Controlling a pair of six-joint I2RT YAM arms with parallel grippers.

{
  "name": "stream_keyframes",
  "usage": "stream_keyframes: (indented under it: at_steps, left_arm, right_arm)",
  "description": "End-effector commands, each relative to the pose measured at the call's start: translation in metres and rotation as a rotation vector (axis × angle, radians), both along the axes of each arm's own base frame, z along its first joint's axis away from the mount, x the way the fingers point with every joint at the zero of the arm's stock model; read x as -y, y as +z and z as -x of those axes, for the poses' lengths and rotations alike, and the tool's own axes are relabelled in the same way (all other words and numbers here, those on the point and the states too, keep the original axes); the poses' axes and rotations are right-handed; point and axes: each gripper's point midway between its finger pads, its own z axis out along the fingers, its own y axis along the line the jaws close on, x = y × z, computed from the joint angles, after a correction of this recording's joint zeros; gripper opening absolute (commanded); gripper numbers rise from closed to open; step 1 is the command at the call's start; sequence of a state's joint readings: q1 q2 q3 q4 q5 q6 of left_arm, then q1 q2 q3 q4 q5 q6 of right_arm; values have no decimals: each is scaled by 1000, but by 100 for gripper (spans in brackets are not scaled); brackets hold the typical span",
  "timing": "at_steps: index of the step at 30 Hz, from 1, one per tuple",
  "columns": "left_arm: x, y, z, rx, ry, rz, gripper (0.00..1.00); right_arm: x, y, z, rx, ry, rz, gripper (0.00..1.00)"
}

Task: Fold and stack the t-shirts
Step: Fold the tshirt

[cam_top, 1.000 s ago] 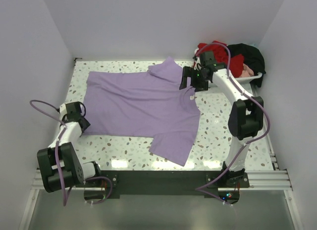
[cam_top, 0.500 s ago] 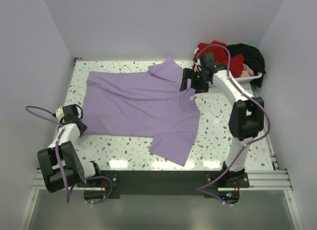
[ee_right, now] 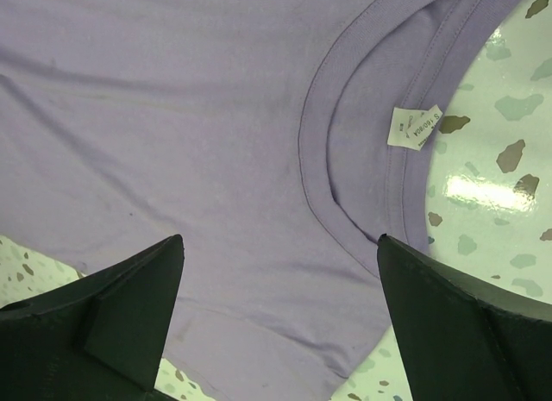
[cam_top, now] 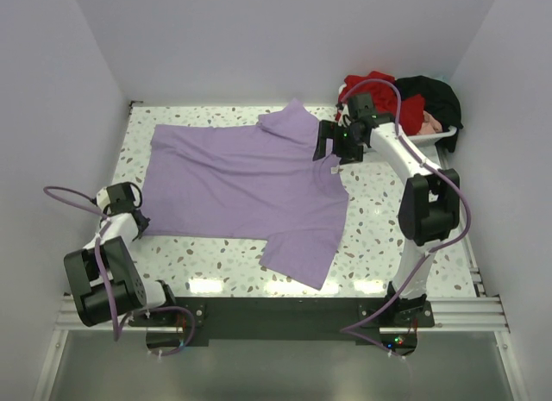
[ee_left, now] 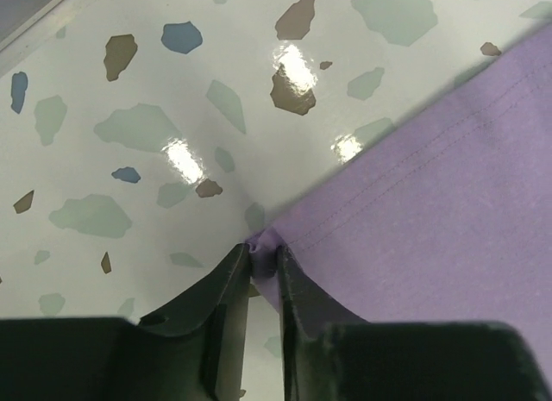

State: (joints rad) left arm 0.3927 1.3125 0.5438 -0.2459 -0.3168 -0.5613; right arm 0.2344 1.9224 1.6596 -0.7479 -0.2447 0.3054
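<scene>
- We pinch our left fingers [ee_left: 216,306] narrow on the 8 o'clock hem corner of the lavender t-shirt [cam_top: 241,181], likely to start a fold.
- Our right fingers [ee_right: 112,323] hang wide above its collar, at 2 o'clock on the tabletop [cam_top: 379,246].

lavender t-shirt [cam_top: 246,181] on white speckled table [cam_top: 373,246].

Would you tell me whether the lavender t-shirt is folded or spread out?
Spread out: the lavender t-shirt lies flat on the table, both sleeves extended, no fold visible.
</scene>
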Motion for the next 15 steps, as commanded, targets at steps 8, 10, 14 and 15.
stream_keyframes:
  at_steps: [8,10,14,15]
  left_arm:
    - [4,8,-14,58,-39,35,0]
    - [5,19,-20,88,-66,31,0]
    - [7,36,-26,122,-117,21,0]
    - [7,42,-27,138,-122,17,0]
  right_arm:
    - [7,20,27,36,-4,13,95]
    - [10,15,45,21,-17,31,95]
    - [1,1,92,-6,-16,74,93]
    - [-2,-2,103,-14,-14,81,93]
